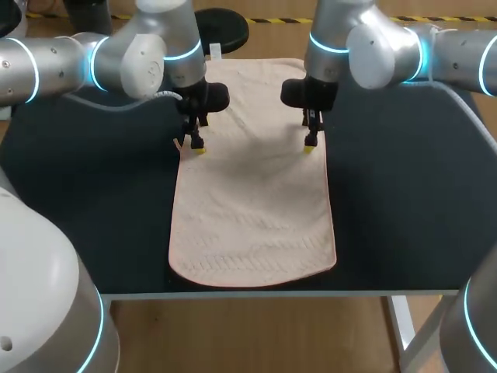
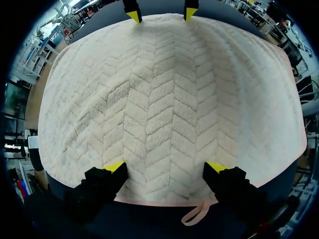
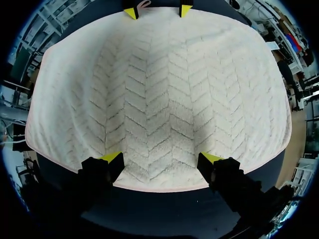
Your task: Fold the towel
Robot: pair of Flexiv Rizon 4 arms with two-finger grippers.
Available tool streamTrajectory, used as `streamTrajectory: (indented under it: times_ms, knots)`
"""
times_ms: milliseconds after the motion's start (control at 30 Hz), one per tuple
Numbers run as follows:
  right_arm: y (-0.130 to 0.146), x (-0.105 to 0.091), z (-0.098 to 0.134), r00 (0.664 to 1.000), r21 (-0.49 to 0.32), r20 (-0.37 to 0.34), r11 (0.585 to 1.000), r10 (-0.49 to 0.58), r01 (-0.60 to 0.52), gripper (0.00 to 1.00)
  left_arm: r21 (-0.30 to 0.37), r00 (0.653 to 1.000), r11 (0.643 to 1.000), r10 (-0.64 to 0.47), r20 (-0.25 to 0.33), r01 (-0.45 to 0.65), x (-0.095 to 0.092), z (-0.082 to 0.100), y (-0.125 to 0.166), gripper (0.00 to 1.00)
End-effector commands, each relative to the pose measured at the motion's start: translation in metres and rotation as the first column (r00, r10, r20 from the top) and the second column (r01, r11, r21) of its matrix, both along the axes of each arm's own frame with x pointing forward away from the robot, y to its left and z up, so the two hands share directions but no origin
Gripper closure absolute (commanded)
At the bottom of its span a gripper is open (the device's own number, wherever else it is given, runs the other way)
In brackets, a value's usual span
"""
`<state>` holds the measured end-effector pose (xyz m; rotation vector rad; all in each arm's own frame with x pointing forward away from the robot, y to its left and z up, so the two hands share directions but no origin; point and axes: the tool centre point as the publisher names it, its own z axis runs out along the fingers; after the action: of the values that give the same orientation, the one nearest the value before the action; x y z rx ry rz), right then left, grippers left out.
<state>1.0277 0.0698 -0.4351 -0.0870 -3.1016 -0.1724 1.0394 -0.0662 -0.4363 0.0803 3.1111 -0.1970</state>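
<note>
The towel [image 1: 252, 210] lies flat on the table [image 1: 404, 202] with no fold showing, so I'd say the whole job lies ahead. The left gripper [image 1: 196, 146] and right gripper [image 1: 311, 142] both have fingers spread wide and nothing pinched. Their tips are down on opposite long edges, with the towel lying between them, and there's no container in shot.

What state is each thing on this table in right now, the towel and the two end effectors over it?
towel: unfolded, spread flat on the table.
left end effector: open, yellow tips at the towel's left long edge, gripping nothing.
right end effector: open, yellow tips at the towel's right long edge, gripping nothing.
hanging loop: sticking out from the towel's edge by the left end effector, free.
</note>
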Motion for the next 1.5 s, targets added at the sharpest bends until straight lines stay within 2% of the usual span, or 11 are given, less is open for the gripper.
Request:
streamTrajectory:
  times_ms: [33, 467, 500, 533, 567, 600, 633, 667, 1033, 1333, 1500]
  knots:
    - [-0.001, 0.0, -0.004, 1.0, -0.003, -0.003, 1.0, 0.008, -0.008, 0.0, 0.003, 1.0, 1.0, 0.002, -0.009, -0.002, 0.008, -0.006, -0.002, 0.0]
    - [-0.002, -0.001, -0.011, 1.0, -0.022, -0.008, 1.0, 0.011, -0.011, 0.0, -0.001, 1.0, 1.0, 0.0, -0.014, 0.0, 0.009, -0.012, -0.002, 0.01]
    - [-0.002, -0.001, -0.011, 1.0, -0.024, -0.008, 1.0, 0.012, -0.012, 0.0, -0.001, 1.0, 1.0, -0.001, -0.019, 0.001, 0.008, -0.013, -0.002, 0.22]
    - [-0.002, -0.001, -0.011, 1.0, -0.024, -0.008, 1.0, 0.012, -0.013, 0.0, -0.001, 1.0, 1.0, -0.001, -0.021, 0.0, 0.008, -0.014, -0.002, 0.27]
    - [-0.002, -0.002, -0.011, 1.0, -0.024, -0.007, 1.0, 0.013, -0.013, 0.06, -0.002, 1.0, 1.0, -0.002, -0.022, 0.002, 0.008, -0.014, -0.002, 0.58]
    - [-0.002, -0.002, -0.011, 1.0, -0.024, -0.006, 1.0, 0.013, -0.013, 0.38, -0.002, 1.0, 1.0, -0.002, -0.024, 0.002, 0.008, -0.015, -0.002, 0.7]
    - [-0.002, -0.002, -0.011, 1.0, -0.024, -0.005, 1.0, 0.012, -0.013, 0.63, -0.002, 1.0, 1.0, -0.003, -0.028, 0.003, 0.008, -0.015, -0.002, 0.77]
    - [-0.002, -0.002, -0.011, 1.0, -0.024, -0.002, 1.0, 0.012, -0.012, 1.0, -0.002, 1.0, 1.0, -0.005, -0.029, 0.005, 0.007, -0.016, -0.002, 1.0]
    - [-0.006, -0.003, -0.005, 0.999, -0.006, 0.035, 1.0, -0.011, 0.011, 1.0, 0.0, 0.999, 1.0, -0.012, -0.052, 0.012, 0.002, -0.017, -0.003, 1.0]
    - [-0.013, -0.004, 0.004, 0.998, -0.004, 0.058, 1.0, -0.016, 0.016, 1.0, -0.016, 0.999, 1.0, -0.021, -0.044, 0.021, -0.002, -0.005, -0.001, 1.0]
    - [-0.015, -0.003, 0.016, 0.997, 0.008, 0.079, 1.0, -0.013, 0.012, 1.0, -0.027, 1.0, 1.0, -0.01, -0.011, 0.01, 0.001, 0.01, -0.001, 1.0]
